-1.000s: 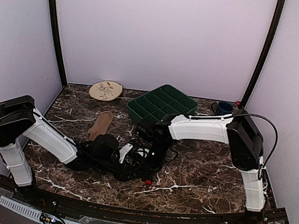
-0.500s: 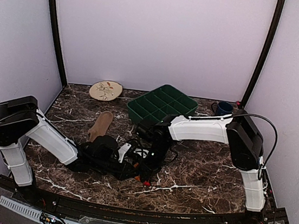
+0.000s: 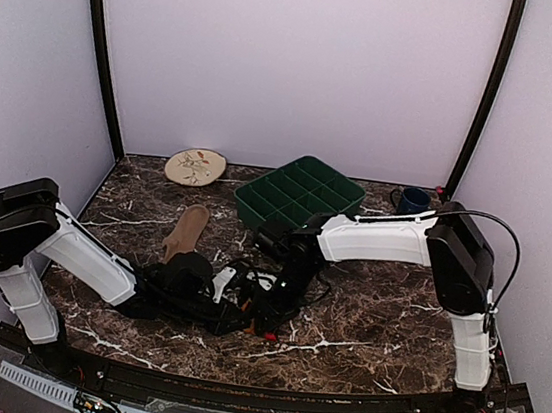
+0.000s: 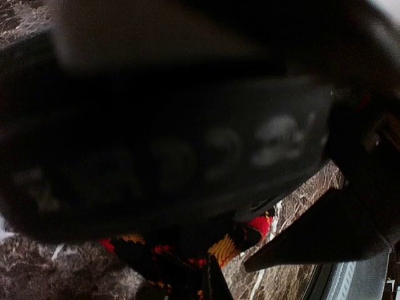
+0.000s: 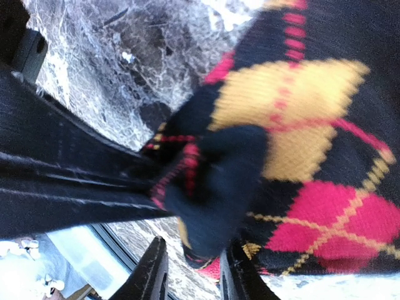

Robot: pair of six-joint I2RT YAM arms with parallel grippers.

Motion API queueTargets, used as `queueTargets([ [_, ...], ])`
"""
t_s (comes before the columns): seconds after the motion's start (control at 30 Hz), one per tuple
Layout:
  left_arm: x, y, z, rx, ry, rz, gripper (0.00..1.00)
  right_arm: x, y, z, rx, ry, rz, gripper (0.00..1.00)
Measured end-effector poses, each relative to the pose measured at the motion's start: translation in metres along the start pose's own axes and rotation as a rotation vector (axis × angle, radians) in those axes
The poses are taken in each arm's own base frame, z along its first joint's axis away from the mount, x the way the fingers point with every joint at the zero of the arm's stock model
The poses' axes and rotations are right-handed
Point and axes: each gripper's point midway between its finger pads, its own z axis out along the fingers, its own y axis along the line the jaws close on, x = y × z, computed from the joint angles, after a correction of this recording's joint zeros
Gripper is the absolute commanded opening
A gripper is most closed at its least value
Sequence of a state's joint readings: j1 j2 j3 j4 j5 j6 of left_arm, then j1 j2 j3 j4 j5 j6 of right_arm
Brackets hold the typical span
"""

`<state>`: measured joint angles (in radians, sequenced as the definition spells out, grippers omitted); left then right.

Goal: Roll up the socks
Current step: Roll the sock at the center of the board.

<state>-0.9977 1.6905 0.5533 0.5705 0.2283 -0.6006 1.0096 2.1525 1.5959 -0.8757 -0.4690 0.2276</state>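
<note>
Knitted argyle sock (image 5: 300,125) bunches softly on veined marble tabletop (image 5: 112,56).

Tan sock (image 3: 185,233) lies flat; argyle sock (image 5: 300,112) bunched.

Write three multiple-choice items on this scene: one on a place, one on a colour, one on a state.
1. The plate lies:
A) left of the green tray, at the back
B) inside the tray
C) at the near edge

2. The black sock has diamonds of:
A) blue and white
B) red and yellow
C) green and grey

3. The tan sock is:
A) rolled into a bundle
B) in the tray
C) lying flat

Key:
1 A, the top view shows it beside the tray.
2 B, the right wrist view shows them close up.
3 C, it lies as a flat strip.
</note>
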Motion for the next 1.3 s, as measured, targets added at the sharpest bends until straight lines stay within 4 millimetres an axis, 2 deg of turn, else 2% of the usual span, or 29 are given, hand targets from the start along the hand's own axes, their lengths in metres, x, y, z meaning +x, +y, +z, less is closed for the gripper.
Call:
queueTargets([
  [0.33, 0.005, 0.006, -0.012, -0.057, 0.023, -0.033, 0.00, -0.008, -0.013, -0.009, 0.053, -0.090, 0.001, 0.31],
  [0.43, 0.009, 0.010, -0.015, -0.079, 0.033, -0.050, 0.00, -0.002, -0.028, -0.008, 0.090, -0.086, 0.030, 0.31],
  [0.63, 0.012, 0.013, -0.019, -0.095, 0.037, -0.073, 0.00, 0.001, -0.036, -0.015, 0.125, -0.129, 0.026, 0.32],
  [0.8, 0.013, 0.014, -0.019, -0.098, 0.042, -0.078, 0.00, 0.006, -0.036, -0.032, 0.161, -0.197, -0.024, 0.33],
  [0.93, 0.014, 0.014, -0.020, -0.100, 0.044, -0.085, 0.00, 0.008, -0.030, -0.056, 0.225, -0.298, -0.117, 0.34],
  [1.03, 0.014, 0.014, -0.021, -0.103, 0.047, -0.092, 0.00, 0.009, -0.023, -0.064, 0.286, -0.369, -0.204, 0.34],
  [1.1, 0.015, 0.014, -0.021, -0.106, 0.052, -0.095, 0.00, 0.015, -0.021, -0.060, 0.327, -0.388, -0.254, 0.34],
  [1.3, 0.016, 0.014, -0.021, -0.117, 0.071, -0.107, 0.00, 0.036, -0.019, -0.031, 0.468, -0.381, -0.427, 0.35],
])
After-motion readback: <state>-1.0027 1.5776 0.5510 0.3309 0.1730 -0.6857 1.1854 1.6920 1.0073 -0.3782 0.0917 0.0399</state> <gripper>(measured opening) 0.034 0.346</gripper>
